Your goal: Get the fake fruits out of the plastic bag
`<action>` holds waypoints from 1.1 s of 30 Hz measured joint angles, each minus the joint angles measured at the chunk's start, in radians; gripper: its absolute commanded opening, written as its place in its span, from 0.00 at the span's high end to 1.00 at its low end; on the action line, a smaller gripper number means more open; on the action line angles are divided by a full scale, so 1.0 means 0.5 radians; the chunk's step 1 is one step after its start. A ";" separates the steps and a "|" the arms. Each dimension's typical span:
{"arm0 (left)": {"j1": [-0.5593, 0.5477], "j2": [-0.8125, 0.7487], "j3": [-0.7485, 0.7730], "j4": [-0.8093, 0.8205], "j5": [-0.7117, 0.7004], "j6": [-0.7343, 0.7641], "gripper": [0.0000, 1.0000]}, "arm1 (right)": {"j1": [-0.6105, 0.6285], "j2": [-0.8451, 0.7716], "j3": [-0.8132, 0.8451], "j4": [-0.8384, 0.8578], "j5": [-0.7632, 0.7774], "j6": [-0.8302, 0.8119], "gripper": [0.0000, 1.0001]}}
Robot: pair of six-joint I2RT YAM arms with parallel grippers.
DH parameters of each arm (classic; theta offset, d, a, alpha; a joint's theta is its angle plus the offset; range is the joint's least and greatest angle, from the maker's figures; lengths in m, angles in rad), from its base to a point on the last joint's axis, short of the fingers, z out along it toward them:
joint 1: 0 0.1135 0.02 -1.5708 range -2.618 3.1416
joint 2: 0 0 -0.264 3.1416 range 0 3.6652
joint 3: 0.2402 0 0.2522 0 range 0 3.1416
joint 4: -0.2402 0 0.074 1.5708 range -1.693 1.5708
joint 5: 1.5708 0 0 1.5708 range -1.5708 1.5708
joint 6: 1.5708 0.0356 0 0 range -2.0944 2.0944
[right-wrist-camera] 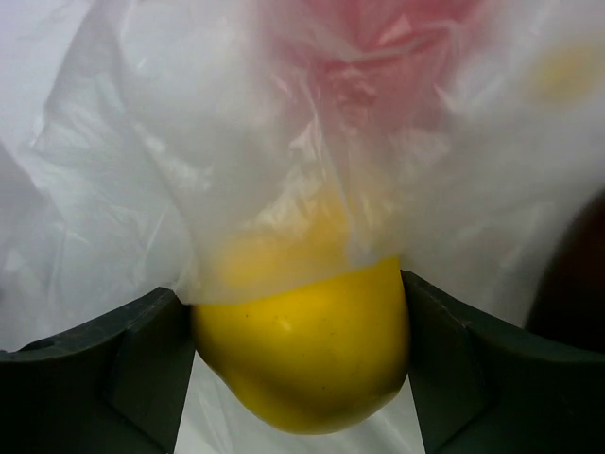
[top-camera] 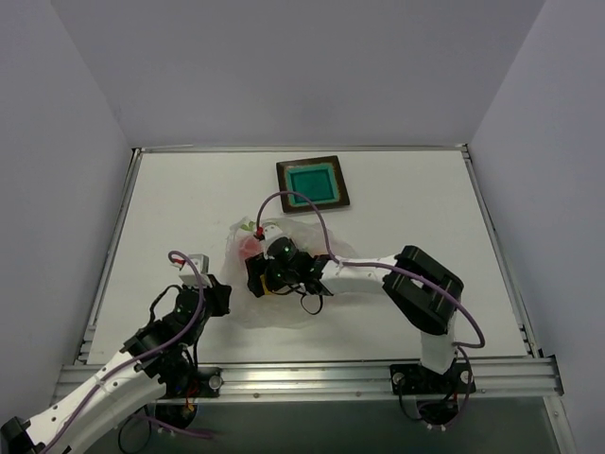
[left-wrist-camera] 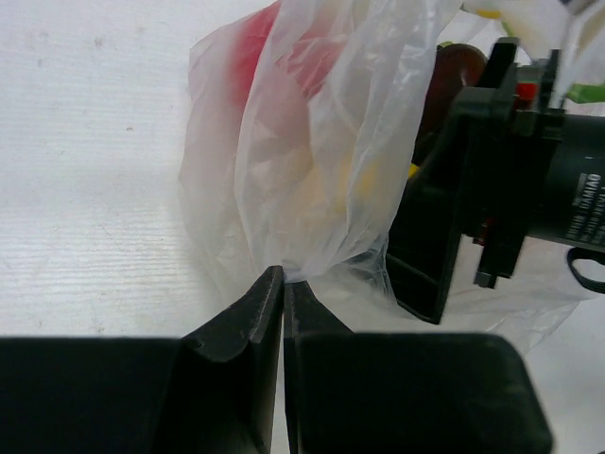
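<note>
Clamping the yellow fruit (right-wrist-camera: 304,364) from both sides, the right gripper (right-wrist-camera: 302,359) has its fingers pressed against the fruit's flanks. The lower half of the fruit is bare and its top is under a fold of the plastic bag (right-wrist-camera: 142,142). Crinkled film fills the space above and around the fingers. A red fruit (right-wrist-camera: 378,38) shows only as a pink blur through the layers, and a dark maroon fruit (right-wrist-camera: 572,284) sits at the right edge, mostly cut off.

The left gripper (left-wrist-camera: 282,277) has its fingertips together, pinching a gathered corner of the bag just above the table (top-camera: 425,208). From that wrist the bag rises as a bunched mass. The red fruit glows through its upper part, and the right arm's black wrist body (left-wrist-camera: 473,189) crowds in from the right, touching the film.

From above, the bag lies mid-table under the right arm's wrist. The square teal tray (top-camera: 314,183) is just beyond it and apart from it.
</note>
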 measured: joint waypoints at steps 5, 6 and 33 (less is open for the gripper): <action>0.000 0.124 0.000 0.029 0.017 0.010 0.98 | 0.047 -0.314 -0.205 -0.054 0.123 0.034 0.59; 0.000 0.155 0.000 0.036 0.024 0.016 0.98 | 0.066 -0.397 -0.245 -0.074 0.162 0.046 0.59; -0.020 0.294 -0.034 0.256 0.220 0.048 0.98 | -0.472 -0.675 0.339 0.068 0.036 0.143 0.67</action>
